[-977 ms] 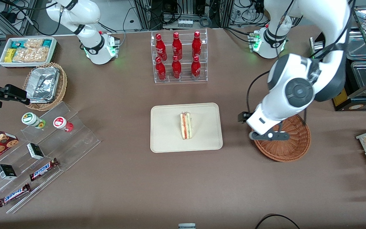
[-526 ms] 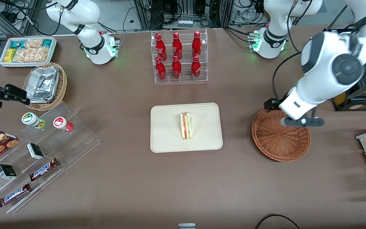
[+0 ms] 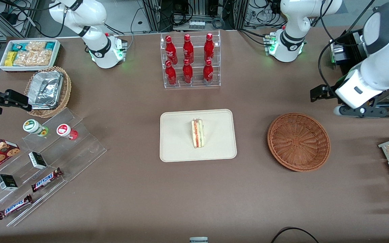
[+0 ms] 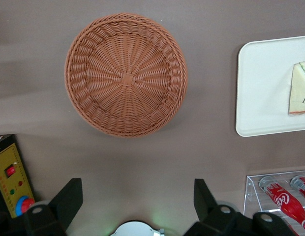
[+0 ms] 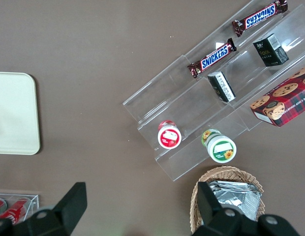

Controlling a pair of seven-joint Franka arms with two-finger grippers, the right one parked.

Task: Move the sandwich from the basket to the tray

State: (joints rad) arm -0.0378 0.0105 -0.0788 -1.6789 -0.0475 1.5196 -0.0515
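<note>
Triangular sandwich [image 3: 198, 133] of pale bread with red and green filling along its cut edge, lying on the cream tray [image 3: 174, 148], reddish-brown wicker basket [image 3: 298, 141] beside the tray, my gripper [image 4: 137, 204] spread wide, holding nothing, raised above the table, farther from the tray than the basket and well apart from the sandwich.

Sandwich [image 4: 300, 89] cut off by frame edge in left wrist view, only bread face + a sliver of filling shows. Tray [image 4: 263, 93] also cropped there. Gripper [image 4: 137, 204] above table, nearer to front cam than basket [image 4: 125, 73]; finger bases run out of frame, tips spread w/ nothing between. In front view gripper [image 3: 363, 111] probably half hidden by arm's wrist.
</note>
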